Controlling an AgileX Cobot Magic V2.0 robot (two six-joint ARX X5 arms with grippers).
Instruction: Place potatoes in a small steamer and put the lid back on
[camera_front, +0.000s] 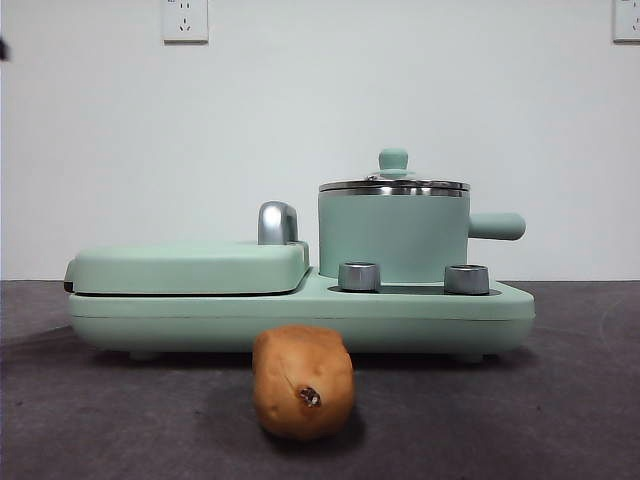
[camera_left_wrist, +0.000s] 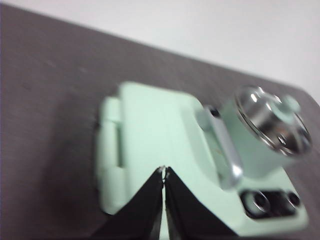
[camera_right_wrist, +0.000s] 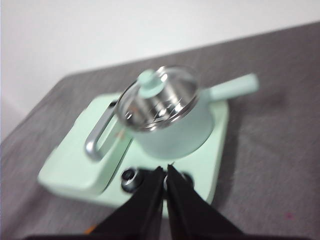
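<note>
A light-brown potato (camera_front: 302, 382) with a dark spot on its end lies on the dark table in front of the appliance. The mint-green small steamer (camera_front: 393, 235) (camera_right_wrist: 175, 127) (camera_left_wrist: 250, 145) stands on the right half of the base, its stubby handle pointing right. The glass lid (camera_front: 394, 184) (camera_right_wrist: 159, 99) (camera_left_wrist: 272, 120) with a green knob sits on it. My left gripper (camera_left_wrist: 164, 171) hangs shut above the griddle side. High over the base's knobs, on the near side of the steamer, my right gripper (camera_right_wrist: 165, 169) is shut. Neither holds anything.
The flat mint-green griddle (camera_front: 190, 268) (camera_left_wrist: 150, 135) with a silver handle (camera_front: 277, 222) fills the left half of the base. Two silver knobs (camera_front: 359, 276) sit in front of the steamer. Wall sockets (camera_front: 185, 19) are on the white wall behind.
</note>
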